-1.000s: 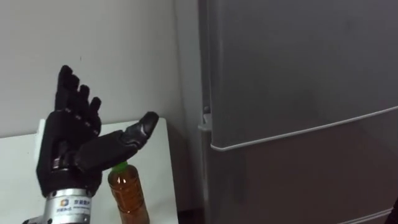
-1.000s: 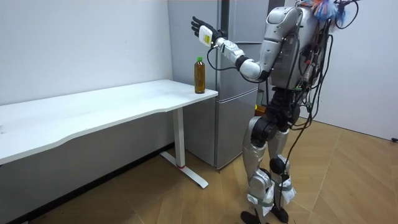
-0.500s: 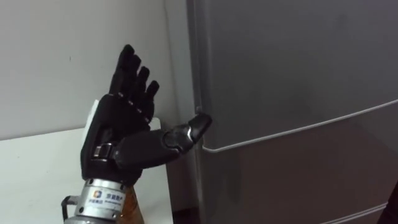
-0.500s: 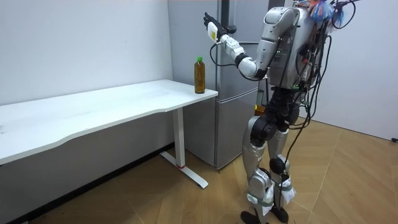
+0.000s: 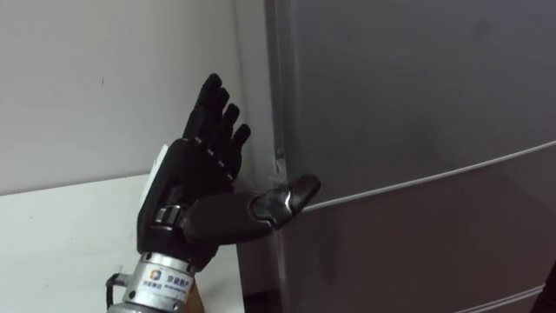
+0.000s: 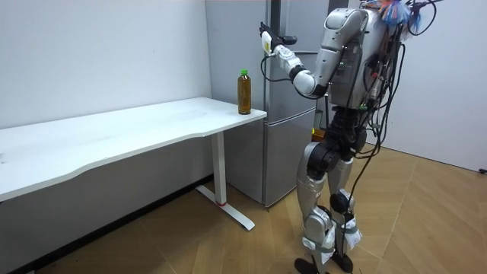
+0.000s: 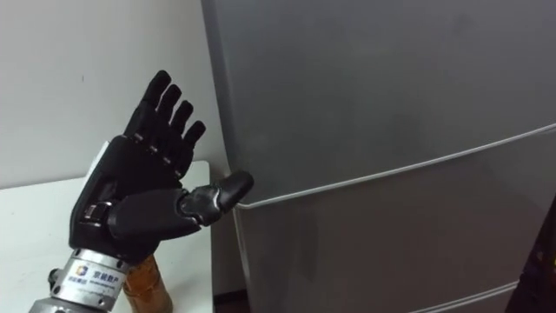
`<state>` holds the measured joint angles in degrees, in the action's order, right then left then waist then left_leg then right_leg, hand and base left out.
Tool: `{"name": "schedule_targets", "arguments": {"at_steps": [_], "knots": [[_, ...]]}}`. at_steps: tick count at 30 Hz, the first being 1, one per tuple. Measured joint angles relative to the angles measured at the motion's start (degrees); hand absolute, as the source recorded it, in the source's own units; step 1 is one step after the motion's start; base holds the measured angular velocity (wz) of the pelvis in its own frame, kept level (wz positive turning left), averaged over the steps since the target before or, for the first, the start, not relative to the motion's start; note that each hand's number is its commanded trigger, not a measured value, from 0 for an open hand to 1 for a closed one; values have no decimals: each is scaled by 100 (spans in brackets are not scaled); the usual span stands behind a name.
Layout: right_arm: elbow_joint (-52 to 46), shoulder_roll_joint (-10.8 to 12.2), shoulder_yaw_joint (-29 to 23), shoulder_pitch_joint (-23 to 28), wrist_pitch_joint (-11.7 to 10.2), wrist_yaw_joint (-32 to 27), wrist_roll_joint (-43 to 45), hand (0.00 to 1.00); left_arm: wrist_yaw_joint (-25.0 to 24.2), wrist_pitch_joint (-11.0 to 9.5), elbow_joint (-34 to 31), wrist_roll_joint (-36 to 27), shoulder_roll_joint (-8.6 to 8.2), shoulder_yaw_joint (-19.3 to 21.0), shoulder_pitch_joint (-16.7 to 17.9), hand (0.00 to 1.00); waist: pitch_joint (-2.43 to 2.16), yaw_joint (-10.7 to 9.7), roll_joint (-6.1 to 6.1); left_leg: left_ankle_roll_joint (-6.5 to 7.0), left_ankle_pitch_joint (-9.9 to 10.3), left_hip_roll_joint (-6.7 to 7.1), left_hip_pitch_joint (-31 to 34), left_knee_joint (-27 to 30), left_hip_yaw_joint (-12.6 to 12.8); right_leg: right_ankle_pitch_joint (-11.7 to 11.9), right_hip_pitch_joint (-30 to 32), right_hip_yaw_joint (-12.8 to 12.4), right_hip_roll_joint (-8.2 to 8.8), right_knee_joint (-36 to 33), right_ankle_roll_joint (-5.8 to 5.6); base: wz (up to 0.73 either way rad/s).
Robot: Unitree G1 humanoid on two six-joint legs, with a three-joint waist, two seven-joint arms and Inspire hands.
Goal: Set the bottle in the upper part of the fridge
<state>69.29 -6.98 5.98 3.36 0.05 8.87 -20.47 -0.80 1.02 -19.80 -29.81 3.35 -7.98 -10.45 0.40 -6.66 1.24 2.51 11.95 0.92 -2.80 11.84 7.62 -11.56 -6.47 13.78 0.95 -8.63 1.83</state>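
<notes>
Standing close before the grey fridge [image 6: 289, 114], by the table corner nearest it. Both doors shut.

Raised against the fridge's left edge: left hand [image 5: 193, 183], fingers straight and fanned upward, holding nothing. Thumb [image 5: 291, 193] stuck out sideways, tip at the seam [image 5: 434, 176] between upper door [image 5: 417, 78] and lower door [image 5: 417, 252]. Touching the door edge or just short of it: cannot tell.

On the white table [image 6: 114, 129], at the corner next to the fridge: bottle [image 7: 148, 283], upright, amber liquid, green cap plain in the room view. Long axis vertical. Straight below the left wrist in the eye views, so down from the palm and back toward the body; near, apart, mostly hidden by the wrist cuff. Left arm on the bottle's side of the body, hence the natural one for the pick-up.

Judged step: opening the upper door first, bottle not yet fetched. Upper door's left edge right beside the fingertips, just above thumb height; a curl round that edge and a pull outward probably enough. Afterwards a drop of the hand to the bottle, side-on grasp round the upright body.

Writing: small printed label on the wrist cuff, left unread. No label or print made out on bottle or fridge.
</notes>
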Motion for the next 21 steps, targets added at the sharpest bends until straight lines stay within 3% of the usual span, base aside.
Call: {"name": "schedule_targets", "arguments": {"at_steps": [10, 18, 19, 20, 21], "knots": [[0, -20, 6, -27, 0, -2, -24, 0, -152, 4, 0, 3, 15, -478, 0, 0, -33, -104, 54, 0, 0, 0, 8, 0, 5, 0, 29, 0, 1, 2, 0, 0], [-1, -37, 12, -29, 0, 1, -52, 0, -224, 15, 0, 1, 22, -526, 0, 0, -22, -97, 88, 0, 0, -3, 27, 3, 14, 0, 56, 1, 0, -1, 0, 0], [-1, -37, 12, -30, 1, 1, -53, 0, -225, 16, 0, 1, 23, -526, 0, 7, -21, -96, 91, 0, 0, -3, 30, 3, 14, 0, 59, 0, 0, 0, 0, 0], [-2, -38, 12, -31, 1, 1, -54, 0, -226, 16, 0, 1, 23, -526, 0, 21, -19, -95, 93, 0, 0, -2, 32, 3, 14, 0, 61, 0, 0, 0, 0, 0], [-1, -40, 12, -31, 1, 3, -63, 0, -231, 16, 0, 2, 16, -525, 0, 50, -17, -97, 98, 0, 0, -2, 38, 5, 15, 0, 64, 4, 1, 1, 0, 0]]}}
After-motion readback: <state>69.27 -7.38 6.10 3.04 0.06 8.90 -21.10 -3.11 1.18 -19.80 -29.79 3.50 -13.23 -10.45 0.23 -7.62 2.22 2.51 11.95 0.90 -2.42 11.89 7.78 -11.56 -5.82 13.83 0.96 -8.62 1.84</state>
